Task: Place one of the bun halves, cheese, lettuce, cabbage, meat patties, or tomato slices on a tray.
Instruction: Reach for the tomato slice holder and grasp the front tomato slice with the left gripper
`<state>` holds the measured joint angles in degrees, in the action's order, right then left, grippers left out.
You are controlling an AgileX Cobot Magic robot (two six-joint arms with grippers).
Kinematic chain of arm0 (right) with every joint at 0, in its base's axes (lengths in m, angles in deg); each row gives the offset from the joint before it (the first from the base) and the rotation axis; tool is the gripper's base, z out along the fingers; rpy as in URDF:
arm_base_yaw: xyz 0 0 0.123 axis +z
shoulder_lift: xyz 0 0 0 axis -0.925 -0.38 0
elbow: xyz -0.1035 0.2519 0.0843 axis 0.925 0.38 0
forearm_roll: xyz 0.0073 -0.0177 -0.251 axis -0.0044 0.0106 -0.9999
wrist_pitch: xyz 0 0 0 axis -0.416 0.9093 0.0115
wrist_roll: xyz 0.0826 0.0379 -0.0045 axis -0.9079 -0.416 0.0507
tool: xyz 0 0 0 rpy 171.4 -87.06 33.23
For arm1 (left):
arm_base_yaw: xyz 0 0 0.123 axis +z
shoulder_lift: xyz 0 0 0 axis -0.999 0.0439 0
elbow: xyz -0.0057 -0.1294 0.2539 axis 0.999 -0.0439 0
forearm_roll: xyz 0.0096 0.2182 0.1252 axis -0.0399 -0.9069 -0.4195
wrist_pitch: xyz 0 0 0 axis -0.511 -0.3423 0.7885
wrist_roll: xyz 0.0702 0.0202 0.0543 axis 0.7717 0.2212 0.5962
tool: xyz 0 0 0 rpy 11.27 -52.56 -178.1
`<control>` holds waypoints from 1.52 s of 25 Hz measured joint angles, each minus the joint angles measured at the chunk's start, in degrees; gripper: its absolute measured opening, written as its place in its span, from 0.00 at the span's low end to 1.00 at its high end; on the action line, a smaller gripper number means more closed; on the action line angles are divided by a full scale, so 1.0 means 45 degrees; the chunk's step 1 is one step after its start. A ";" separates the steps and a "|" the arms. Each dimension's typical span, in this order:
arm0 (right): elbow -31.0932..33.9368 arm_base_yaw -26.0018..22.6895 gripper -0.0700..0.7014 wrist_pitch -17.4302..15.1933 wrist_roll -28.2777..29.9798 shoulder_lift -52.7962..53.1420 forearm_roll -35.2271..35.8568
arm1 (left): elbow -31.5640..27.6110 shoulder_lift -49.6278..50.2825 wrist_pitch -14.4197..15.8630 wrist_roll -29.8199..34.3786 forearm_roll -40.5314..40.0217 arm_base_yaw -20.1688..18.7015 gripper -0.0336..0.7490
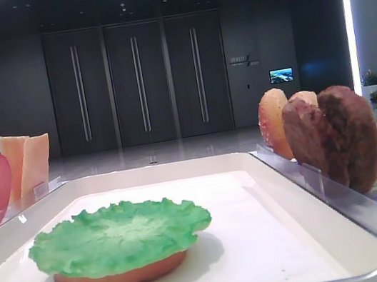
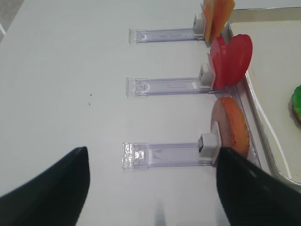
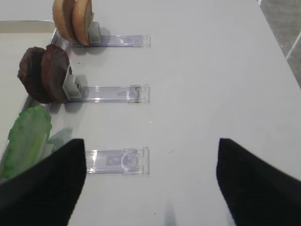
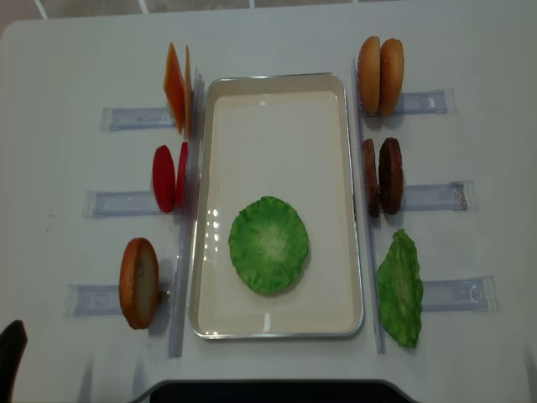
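Two open grippers hang back over bare table, nothing between their fingers: the left gripper (image 2: 153, 188) faces the nearest left holder, the right gripper (image 3: 150, 183) the nearest right one. Just ahead of the left one stands a bun half (image 2: 230, 127) upright in its clear holder (image 2: 164, 155), beside the tray (image 4: 277, 323). On the tray a lettuce (image 4: 268, 244) leaf already lies over a bun half (image 1: 121, 277). Farther along wait the tomato slices (image 2: 231, 60), then the cheese (image 4: 174, 86); opposite, the meat patties (image 4: 382, 175). I judge a patty or tomato comes next. Approach it square-on, grip across both flat faces, lift clear of the holder, and set it centred on the lettuce.
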<state>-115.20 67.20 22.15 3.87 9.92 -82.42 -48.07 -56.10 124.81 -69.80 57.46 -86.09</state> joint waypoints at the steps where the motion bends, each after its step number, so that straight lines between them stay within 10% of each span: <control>1: 0.0000 0.0000 0.79 0.0000 0.0000 0.0000 0.0000 | 0.0000 0.0000 0.0000 0.0000 0.0000 0.0000 0.86; 38: 0.0000 0.0000 0.79 0.0000 0.0000 0.0000 0.0000 | 0.0176 0.0000 0.0010 0.0000 -0.0133 0.0000 0.86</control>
<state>-115.20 67.20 22.15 3.87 9.92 -82.42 -47.28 -56.10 124.86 -69.80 56.86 -86.09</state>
